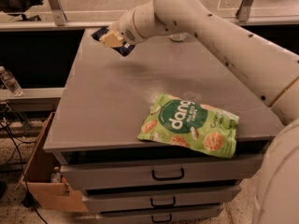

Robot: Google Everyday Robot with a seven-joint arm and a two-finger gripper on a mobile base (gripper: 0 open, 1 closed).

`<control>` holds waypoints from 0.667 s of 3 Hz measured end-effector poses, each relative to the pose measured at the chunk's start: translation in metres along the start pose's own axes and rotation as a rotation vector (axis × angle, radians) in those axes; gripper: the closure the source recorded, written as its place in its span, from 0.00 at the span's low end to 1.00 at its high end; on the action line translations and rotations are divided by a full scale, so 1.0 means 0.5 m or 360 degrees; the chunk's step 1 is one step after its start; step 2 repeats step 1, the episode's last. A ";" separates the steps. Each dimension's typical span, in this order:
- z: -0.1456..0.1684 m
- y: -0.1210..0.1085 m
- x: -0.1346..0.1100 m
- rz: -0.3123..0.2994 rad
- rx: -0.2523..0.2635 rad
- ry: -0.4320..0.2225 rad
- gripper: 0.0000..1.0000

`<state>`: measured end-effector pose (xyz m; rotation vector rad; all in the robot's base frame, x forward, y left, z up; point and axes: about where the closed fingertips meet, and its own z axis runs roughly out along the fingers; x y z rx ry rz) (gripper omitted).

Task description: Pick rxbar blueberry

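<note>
Here one claw (111,38) clamps one rxbar blueberry (124,49), well apart from one green bag (189,125).

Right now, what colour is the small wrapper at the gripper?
Dark navy: rxbar blueberry in the gripper, above table's far left; camera view.

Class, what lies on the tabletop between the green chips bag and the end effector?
Nothing: the camera view shows bare tabletop between the green chips bag and the end effector, which grips the rxbar blueberry at the far left.
</note>
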<state>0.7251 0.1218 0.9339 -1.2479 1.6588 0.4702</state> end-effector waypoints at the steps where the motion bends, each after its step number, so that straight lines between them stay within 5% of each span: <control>1: -0.011 -0.007 0.008 -0.0008 0.0012 0.0001 1.00; 2: -0.011 -0.007 0.008 -0.0008 0.0012 0.0001 1.00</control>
